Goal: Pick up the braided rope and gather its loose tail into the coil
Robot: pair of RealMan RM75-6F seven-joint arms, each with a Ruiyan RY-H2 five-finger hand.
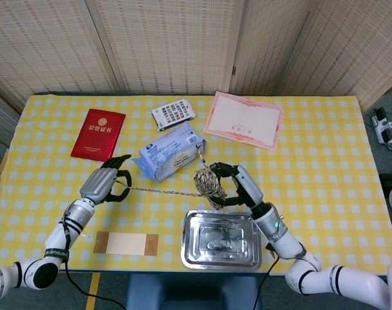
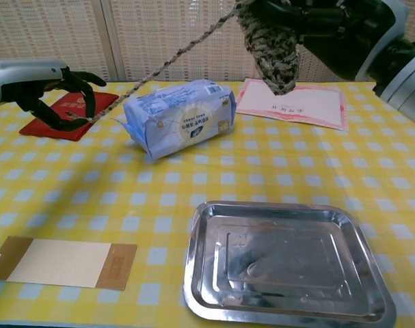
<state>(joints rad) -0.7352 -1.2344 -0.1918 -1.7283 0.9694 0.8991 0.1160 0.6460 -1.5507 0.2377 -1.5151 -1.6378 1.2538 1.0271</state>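
The braided rope's coil [image 1: 208, 183] [image 2: 271, 48] hangs in the air above the table, gripped by my right hand [image 1: 237, 184] [image 2: 330, 31]. Its loose tail [image 1: 158, 190] [image 2: 167, 63] stretches taut to the left, where my left hand [image 1: 106, 183] [image 2: 53, 89] pinches its end. In the head view the coil hangs just beyond the metal tray's far edge. A short rope end sticks up from the coil toward the tissue pack.
A metal tray [image 1: 221, 258] [image 2: 289, 307] lies at the front. A blue tissue pack [image 1: 168, 150] [image 2: 180, 116] sits mid-table, a red booklet [image 1: 99, 134] [image 2: 70, 109] at left, a pink-edged certificate [image 1: 244, 120] [image 2: 296, 99] and a patterned card [image 1: 173, 113] behind. A brown envelope [image 1: 126, 243] [image 2: 60, 263] lies front left.
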